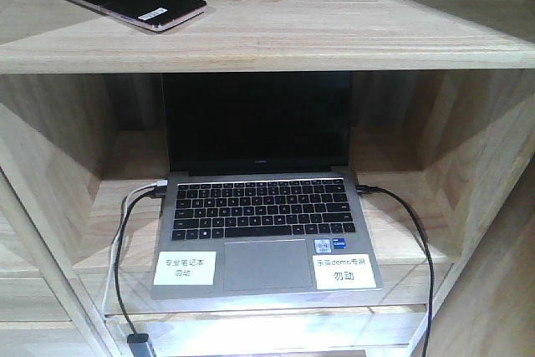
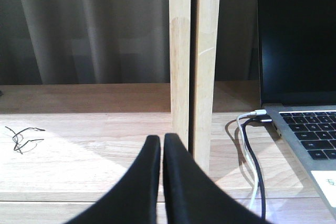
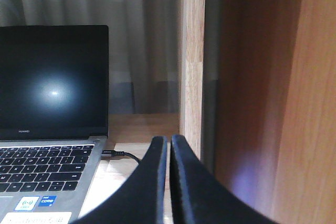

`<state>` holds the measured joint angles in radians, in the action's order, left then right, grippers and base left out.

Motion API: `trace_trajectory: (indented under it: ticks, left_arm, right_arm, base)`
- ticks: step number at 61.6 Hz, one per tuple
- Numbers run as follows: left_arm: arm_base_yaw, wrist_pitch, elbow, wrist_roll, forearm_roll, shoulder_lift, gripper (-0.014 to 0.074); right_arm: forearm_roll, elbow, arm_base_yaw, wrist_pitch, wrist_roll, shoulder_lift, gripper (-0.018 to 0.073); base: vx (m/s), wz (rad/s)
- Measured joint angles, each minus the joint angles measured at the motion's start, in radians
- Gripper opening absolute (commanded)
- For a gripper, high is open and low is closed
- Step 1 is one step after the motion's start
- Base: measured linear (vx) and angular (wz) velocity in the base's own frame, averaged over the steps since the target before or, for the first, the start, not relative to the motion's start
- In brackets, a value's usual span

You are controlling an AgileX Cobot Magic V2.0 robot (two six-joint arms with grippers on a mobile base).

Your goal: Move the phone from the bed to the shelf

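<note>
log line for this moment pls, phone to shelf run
phone: flat on upper shelf, left side | left gripper: shut, empty | right gripper: shut, empty | laptop: open, lower shelf

Count: one thin black pink-rimmed phone; one open grey laptop; two white paper labels on it; three cables.

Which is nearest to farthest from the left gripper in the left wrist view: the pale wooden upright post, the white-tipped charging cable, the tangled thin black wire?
1. Pale wooden upright post, directly ahead of the left gripper.
2. White-tipped charging cable, right.
3. Tangled thin black wire, far left.
</note>
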<state>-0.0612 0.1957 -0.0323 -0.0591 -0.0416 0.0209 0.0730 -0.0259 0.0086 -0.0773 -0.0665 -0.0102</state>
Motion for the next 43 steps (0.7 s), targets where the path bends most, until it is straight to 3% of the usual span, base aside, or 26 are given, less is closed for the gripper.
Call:
trace_trajectory:
  ticks: [43]
  left_arm:
    - [0.000, 0.000, 0.000, 0.000, 0.000, 0.000, 0.0001]
  right_arm:
    - [0.000, 0.000, 0.000, 0.001, 0.000, 0.000, -0.0005]
  base:
    - [0.00, 0.00]
